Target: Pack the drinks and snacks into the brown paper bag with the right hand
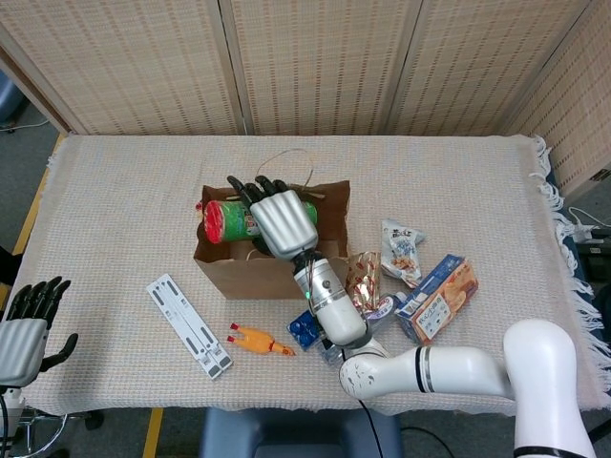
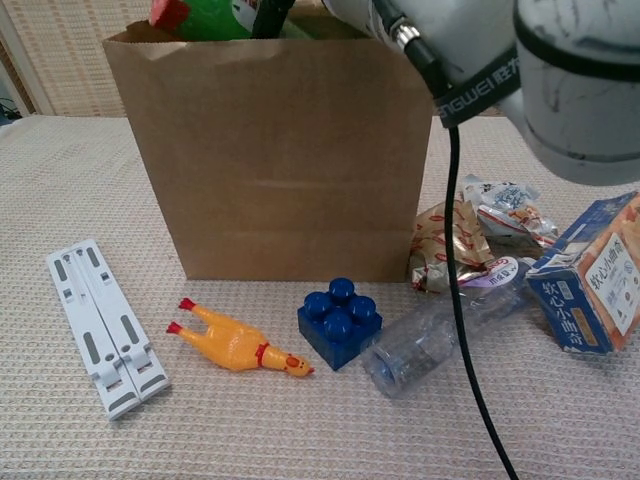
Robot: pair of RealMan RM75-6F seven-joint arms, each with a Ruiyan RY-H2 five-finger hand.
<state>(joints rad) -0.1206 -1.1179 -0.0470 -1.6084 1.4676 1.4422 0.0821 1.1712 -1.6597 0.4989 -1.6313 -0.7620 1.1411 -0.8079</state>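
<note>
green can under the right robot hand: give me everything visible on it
The green can is a cylinder with a red end cap and a green printed label bearing a white patch. It lies roughly horizontal, red end pointing left, over the open top of the brown paper bag, near its left side. The right robot hand is open over it, letting it go. In the chest view only its red and green top shows above the bag's rim.
</note>
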